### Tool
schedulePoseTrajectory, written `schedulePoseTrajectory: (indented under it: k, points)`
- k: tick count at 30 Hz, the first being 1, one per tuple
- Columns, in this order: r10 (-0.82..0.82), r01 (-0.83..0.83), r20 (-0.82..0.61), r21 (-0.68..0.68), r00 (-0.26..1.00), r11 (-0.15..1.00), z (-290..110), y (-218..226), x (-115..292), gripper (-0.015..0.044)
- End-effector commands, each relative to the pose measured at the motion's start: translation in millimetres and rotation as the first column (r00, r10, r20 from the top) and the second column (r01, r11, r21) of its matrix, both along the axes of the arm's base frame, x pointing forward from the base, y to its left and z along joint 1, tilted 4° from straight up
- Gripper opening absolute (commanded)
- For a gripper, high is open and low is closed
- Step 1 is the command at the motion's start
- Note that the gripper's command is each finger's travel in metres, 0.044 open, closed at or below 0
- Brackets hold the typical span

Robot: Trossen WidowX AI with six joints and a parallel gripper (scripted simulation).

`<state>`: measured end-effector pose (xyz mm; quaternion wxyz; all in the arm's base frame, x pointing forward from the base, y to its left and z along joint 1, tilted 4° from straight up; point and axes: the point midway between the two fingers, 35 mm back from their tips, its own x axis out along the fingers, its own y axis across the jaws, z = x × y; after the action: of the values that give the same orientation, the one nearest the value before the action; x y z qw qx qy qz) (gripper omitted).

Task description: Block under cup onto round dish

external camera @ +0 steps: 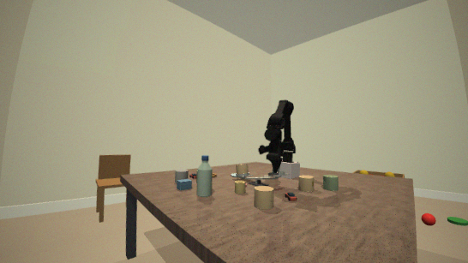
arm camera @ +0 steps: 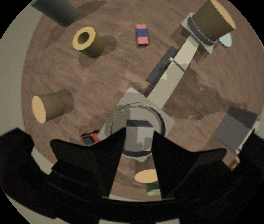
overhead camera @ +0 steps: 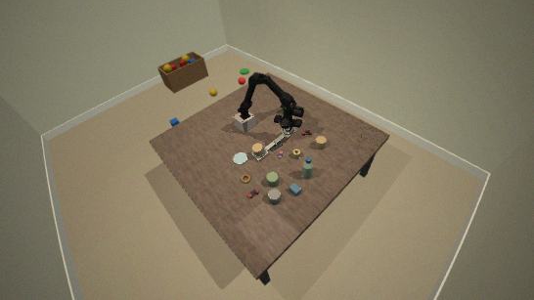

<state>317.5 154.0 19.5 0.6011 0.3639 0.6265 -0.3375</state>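
Note:
The small balance (overhead camera: 273,144) (arm camera: 176,70) lies mid-table. A tan cup (overhead camera: 257,149) (arm camera: 212,19) (external camera: 242,169) stands upright on its near end. The far end's round pan (arm camera: 116,117) bears no cup and holds a small grey block (arm camera: 139,132). My gripper (overhead camera: 289,132) (external camera: 273,174) (arm camera: 137,131) is down on that pan, its fingers closed against the block's two sides. The round pale dish (overhead camera: 240,158) (arm camera: 228,40) lies flat on the table just beyond the cup's end of the balance.
A tan cup (overhead camera: 320,142) (arm camera: 50,104) (external camera: 263,197) stands on the table to the side. Around are a yellow ring (overhead camera: 296,152) (arm camera: 86,39), a bottle (overhead camera: 307,167) (external camera: 204,182), small toy cars (overhead camera: 306,132), cylinders (overhead camera: 272,178), a blue box (overhead camera: 294,189) and the arm's white base (overhead camera: 244,122).

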Motion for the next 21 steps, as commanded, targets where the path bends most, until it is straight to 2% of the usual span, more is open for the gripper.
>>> schedulePoseTrajectory:
  k: [1,4,5,17,21]
  points:
    - [-0.005,0.005,-0.006,0.003,1.000,1.000,-1,0,-2,0.0088]
    - [-0.005,0.005,-0.006,0.003,1.000,1.000,8,0,0,0.0009]
    - [-0.005,0.005,-0.006,0.003,1.000,1.000,14,0,1,0.0000]
    - [-0.005,0.005,-0.005,0.003,1.000,1.000,89,-4,1,0.0000]
    - [-0.005,0.005,-0.005,0.002,1.000,1.000,94,-4,1,0.0000]
